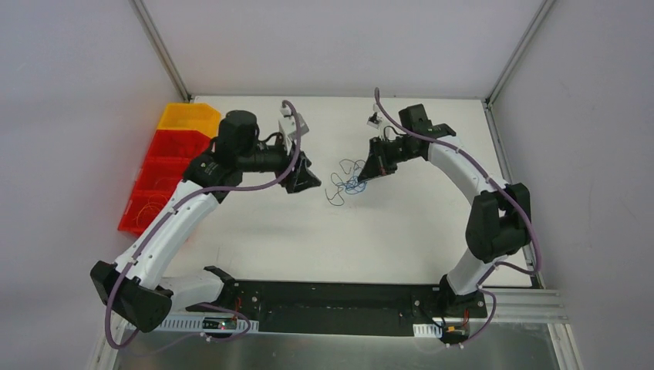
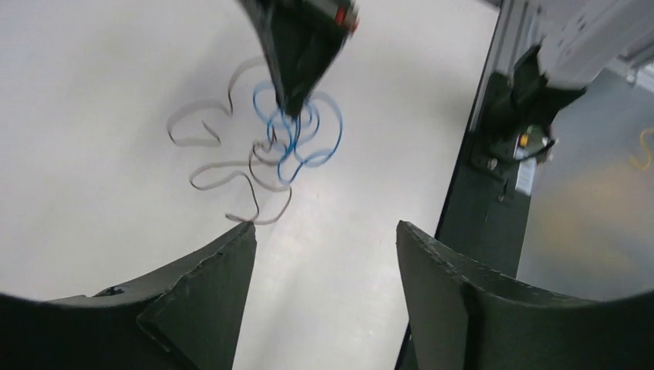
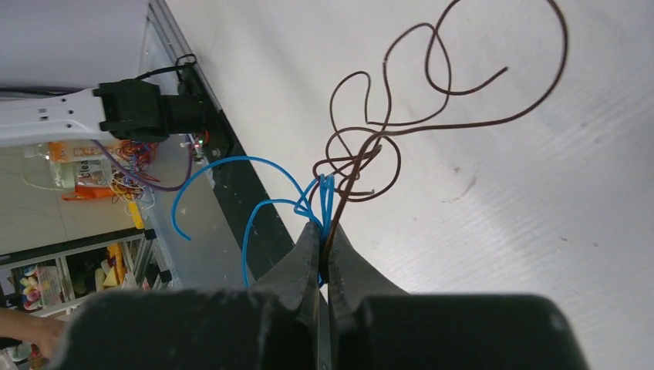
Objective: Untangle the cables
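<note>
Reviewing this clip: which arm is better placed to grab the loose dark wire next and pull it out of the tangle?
Left. The left gripper is open, empty and aimed at the dark wire, whose loops lie loose. The right gripper is shut on the blue wire and the dark one together, so it is best left as the anchor.

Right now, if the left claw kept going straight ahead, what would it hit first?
Probably the tangled cables, their loose dark loops nearest, ahead of the open left gripper. The right gripper pinches them just beyond. Depth is unclear; it might touch the table first.
</note>
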You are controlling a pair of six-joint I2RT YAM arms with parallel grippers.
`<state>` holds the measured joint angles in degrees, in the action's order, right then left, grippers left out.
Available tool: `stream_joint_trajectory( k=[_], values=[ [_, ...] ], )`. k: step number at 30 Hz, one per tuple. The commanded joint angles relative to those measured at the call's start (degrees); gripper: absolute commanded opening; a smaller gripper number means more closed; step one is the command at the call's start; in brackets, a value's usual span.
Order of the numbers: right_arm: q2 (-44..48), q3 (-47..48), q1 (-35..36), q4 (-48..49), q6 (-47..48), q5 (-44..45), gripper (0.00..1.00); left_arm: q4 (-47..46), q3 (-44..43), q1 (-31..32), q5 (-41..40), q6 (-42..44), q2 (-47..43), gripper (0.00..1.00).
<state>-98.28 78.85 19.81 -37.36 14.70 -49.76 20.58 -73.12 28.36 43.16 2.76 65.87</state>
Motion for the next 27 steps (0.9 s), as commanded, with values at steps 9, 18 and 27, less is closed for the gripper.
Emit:
stream_joint_trajectory(
  k=[9,18,27],
  values=[
    [11.55,6.02,9.05,-6.83,7.04,-6.02,0.0,3.48,9.85,-1.07,6.55,32.06,1.83,0.96],
    [13.25,10.26,14.4,-5.11,3.41,-4.94,0.0,-1.45,15.66,2.9,10.54,33.91,1.92,0.99],
    [13.08,11.36,15.32,-1.83,-1.48,-3.74,0.0,-16.46,18.11,5.35,5.73,14.13,4.27,0.62]
  ],
)
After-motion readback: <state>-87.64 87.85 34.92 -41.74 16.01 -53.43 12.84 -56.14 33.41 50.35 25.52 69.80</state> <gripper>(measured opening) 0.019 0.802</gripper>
